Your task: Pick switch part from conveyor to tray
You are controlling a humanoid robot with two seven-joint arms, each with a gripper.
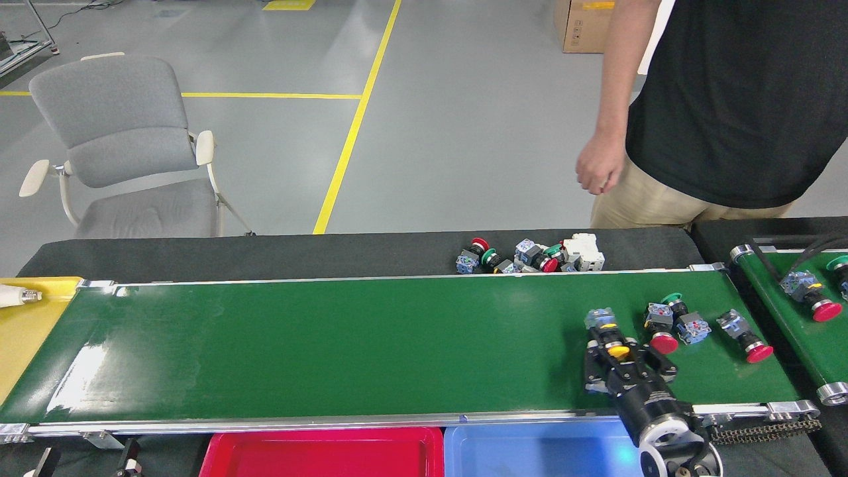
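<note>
The right gripper (619, 361) straddles the yellow switch (608, 334) on the conveyor (331, 344), jaws closed on it. It should keep its grip, then lift toward the blue tray (530, 450).

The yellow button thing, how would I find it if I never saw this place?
Look at the long green conveyor and follow it toward its right end. Several switch parts lie there; the yellow-capped switch part is the leftmost, right at the black right gripper. Its neighbours to the right have red or green caps; only this one is yellow.
</note>
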